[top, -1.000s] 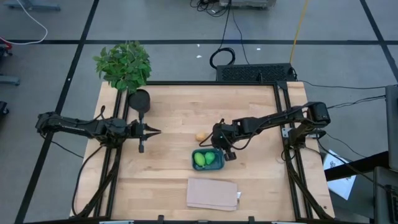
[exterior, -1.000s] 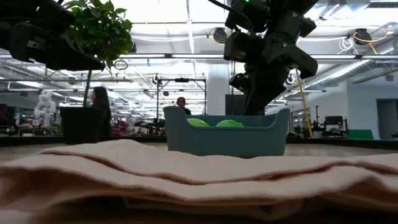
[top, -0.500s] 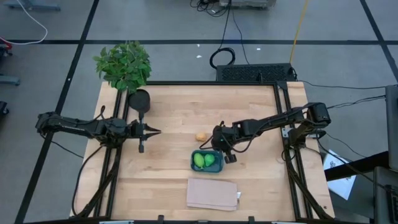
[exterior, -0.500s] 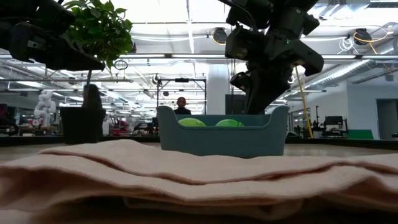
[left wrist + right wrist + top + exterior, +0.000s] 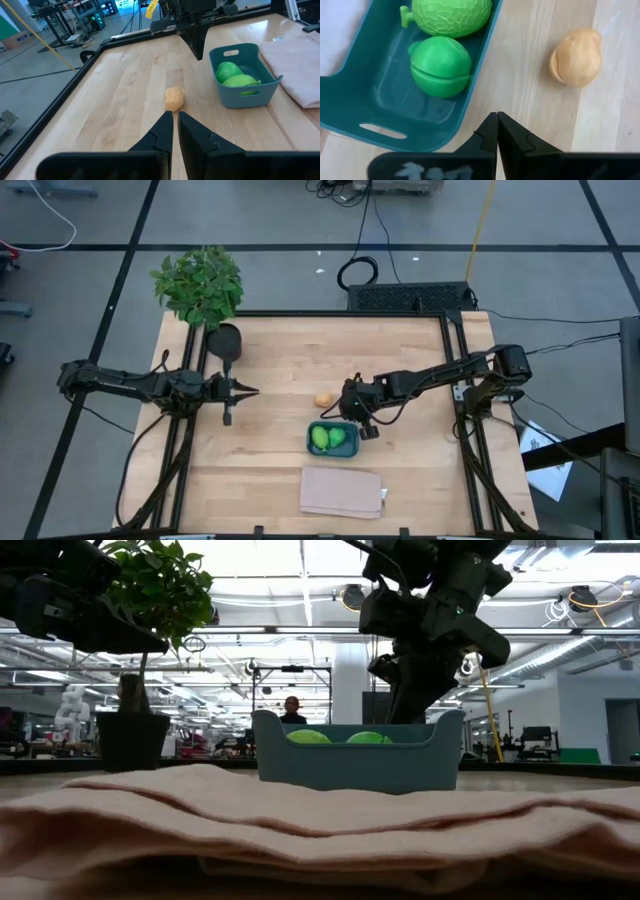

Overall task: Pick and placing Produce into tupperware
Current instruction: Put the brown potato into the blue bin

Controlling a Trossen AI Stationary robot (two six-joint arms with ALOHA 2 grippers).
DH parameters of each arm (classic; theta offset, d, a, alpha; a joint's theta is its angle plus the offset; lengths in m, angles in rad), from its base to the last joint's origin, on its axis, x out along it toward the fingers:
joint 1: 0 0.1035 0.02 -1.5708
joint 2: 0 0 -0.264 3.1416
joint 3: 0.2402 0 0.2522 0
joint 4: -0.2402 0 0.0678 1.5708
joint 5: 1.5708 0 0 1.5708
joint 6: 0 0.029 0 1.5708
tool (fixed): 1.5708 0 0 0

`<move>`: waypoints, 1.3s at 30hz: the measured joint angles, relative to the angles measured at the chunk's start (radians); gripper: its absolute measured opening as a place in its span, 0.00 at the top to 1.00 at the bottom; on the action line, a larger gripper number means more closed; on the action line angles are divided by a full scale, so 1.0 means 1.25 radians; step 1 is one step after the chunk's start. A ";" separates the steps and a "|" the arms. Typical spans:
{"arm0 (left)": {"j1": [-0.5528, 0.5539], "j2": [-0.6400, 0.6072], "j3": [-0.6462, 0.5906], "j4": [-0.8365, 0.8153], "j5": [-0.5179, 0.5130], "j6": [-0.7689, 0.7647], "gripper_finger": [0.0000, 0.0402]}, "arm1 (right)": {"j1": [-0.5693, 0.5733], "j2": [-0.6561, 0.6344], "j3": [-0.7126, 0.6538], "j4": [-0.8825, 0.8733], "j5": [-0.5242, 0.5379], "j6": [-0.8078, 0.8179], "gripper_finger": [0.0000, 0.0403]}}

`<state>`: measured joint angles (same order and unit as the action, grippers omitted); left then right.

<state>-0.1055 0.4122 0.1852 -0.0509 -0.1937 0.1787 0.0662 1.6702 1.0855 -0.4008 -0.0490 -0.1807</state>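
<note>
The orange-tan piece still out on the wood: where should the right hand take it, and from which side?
Grip the orange-tan piece across its narrower middle, coming straight down from above. It lies alone on the bare table, apart from the teal container, so both fingers have room. The right hand is shut beside the container and would need to open first.

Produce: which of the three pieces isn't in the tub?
The tan piece. It lies on the bare table beside the tub, while both green pieces sit inside it.
</note>
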 joint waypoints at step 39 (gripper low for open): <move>0.000 0.000 0.000 -0.001 0.000 0.000 0.92 | -0.006 -0.341 -0.007 0.117 0.000 0.035 1.00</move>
<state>-0.1051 0.4118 0.1852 -0.0518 -0.1933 0.1791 0.0586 1.2443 1.0772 -0.2550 -0.0494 -0.1367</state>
